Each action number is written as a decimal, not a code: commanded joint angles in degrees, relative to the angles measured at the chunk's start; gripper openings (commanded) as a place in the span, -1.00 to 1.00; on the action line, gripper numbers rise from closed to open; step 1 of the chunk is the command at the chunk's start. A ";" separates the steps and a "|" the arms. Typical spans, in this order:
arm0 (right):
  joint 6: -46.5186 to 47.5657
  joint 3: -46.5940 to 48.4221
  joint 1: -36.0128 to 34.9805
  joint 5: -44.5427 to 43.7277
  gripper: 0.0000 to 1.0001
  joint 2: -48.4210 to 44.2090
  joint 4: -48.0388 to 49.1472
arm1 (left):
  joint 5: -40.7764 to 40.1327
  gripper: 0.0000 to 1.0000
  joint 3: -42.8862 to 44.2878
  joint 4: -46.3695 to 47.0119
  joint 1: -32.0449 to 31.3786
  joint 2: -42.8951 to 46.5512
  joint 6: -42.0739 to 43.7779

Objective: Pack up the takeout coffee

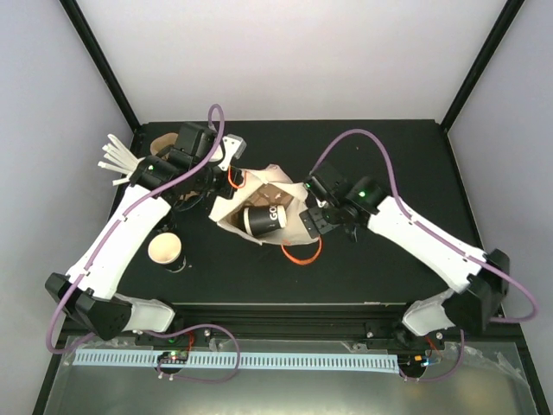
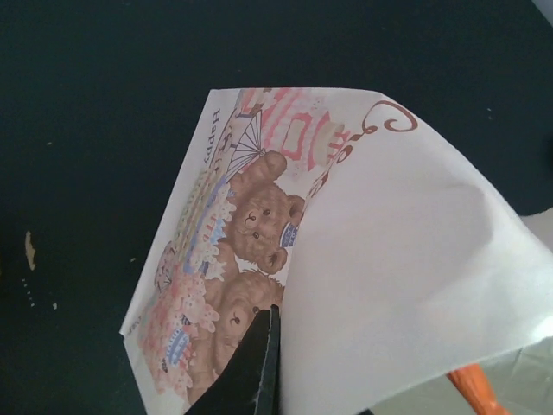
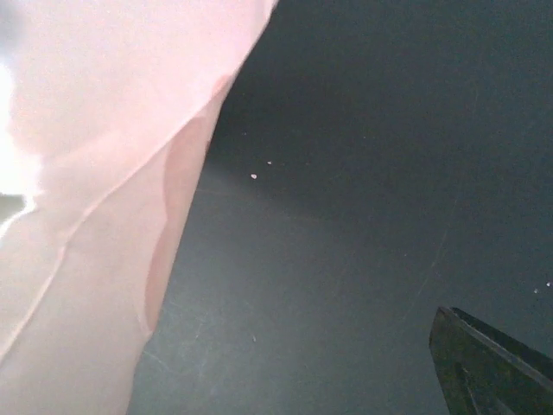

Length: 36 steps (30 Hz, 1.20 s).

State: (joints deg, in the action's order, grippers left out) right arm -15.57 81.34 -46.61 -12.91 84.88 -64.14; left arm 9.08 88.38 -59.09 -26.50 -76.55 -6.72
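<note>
Top external view: a black tabletop (image 1: 380, 156) sat inside an enclosure of pale walls (image 1: 285, 52) and black corner posts (image 1: 100, 60).
Surface: matte and dark, with a few pale specks in the wrist views.
Paper bag (image 1: 226, 212): white with a teddy-bear print, it stood mid-tabletop with its mouth gaping.
Takeout coffee cup (image 1: 266, 219): black with white lettering, it lay on its side in the bag's mouth.
Lidless cup (image 1: 164, 249): it stood upright on the tabletop beside the left arm, apart from the bag.
Left gripper (image 2: 273, 313): jaws were pressed together on the bag's edge.
Right gripper (image 1: 310, 222): jaws were spread and held nothing, just beside the bag.
</note>
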 commanded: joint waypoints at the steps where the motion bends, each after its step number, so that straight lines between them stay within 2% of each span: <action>1: 0.91 -4.88 -0.18 1.05 0.94 -5.55 2.57 | 1.35 -0.97 -0.43 5.84 0.03 1.67 2.38; 6: 2.52 -2.47 -0.59 2.09 1.00 -6.80 6.28 | 4.42 -0.97 -1.45 6.25 -0.92 0.71 2.94; 12: 9.91 0.31 -3.08 2.47 1.00 -11.03 11.08 | 2.81 -0.97 1.03 5.03 -3.25 -0.65 5.25; 18: 19.81 10.86 -13.82 -6.27 0.97 -9.32 8.39 | -1.61 -0.97 2.23 3.82 -6.45 -1.97 7.68; 24: 20.15 11.43 -15.09 -10.81 0.95 -11.93 12.00 | -3.71 -0.97 3.94 1.90 -6.67 -4.04 8.30; 26: 23.91 10.46 -15.05 -7.37 0.99 -13.24 14.49 | -3.72 -0.97 4.04 1.70 -6.64 -4.30 8.26; 28: 29.39 9.20 -15.07 1.30 0.99 -13.66 16.39 | -3.02 -0.97 4.02 1.93 -6.72 -4.37 8.07; 31: 34.06 7.83 -15.08 4.31 0.70 -11.17 17.96 | -1.56 -0.97 3.78 2.11 -6.70 -4.48 7.79; 36: 37.46 8.37 -14.96 4.38 0.22 -3.18 19.27 | 0.64 -0.97 3.56 1.17 -6.70 -5.06 6.79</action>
State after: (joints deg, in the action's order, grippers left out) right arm 16.49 90.61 -61.58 -11.18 76.16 -47.92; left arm 7.38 89.76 -57.23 -33.04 -81.12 0.40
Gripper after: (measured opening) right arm 0.671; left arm 0.021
